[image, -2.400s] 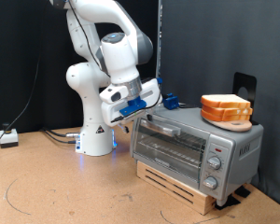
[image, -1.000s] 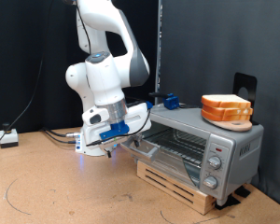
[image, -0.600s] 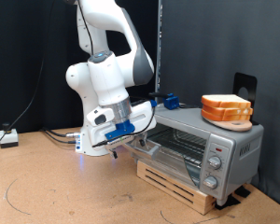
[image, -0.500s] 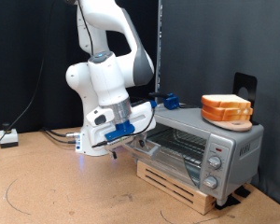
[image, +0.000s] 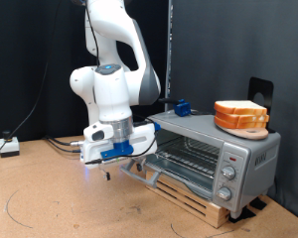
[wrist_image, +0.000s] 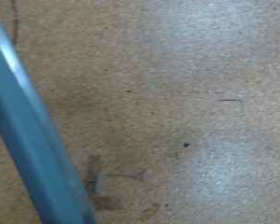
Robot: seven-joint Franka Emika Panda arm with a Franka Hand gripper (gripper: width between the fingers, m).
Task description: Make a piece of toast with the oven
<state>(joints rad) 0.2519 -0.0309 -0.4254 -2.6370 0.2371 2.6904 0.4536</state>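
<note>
The toaster oven (image: pixel 214 159) sits on a wooden pallet (image: pixel 194 193) at the exterior view's right, its glass door (image: pixel 147 167) dropped open so the wire rack (image: pixel 194 151) shows, and the gripper (image: pixel 117 157) hangs low just beside the door's outer edge, over the brown table (image: pixel 50 198); its fingers are spread wide. The stack of bread slices lies on top of the oven with a pinkish-tan plate (image: pixel 240 123) under it. The wrist view shows only the speckled tabletop (wrist_image: pixel 168 103) and a blurred blue-grey bar (wrist_image: pixel 28 131).
</note>
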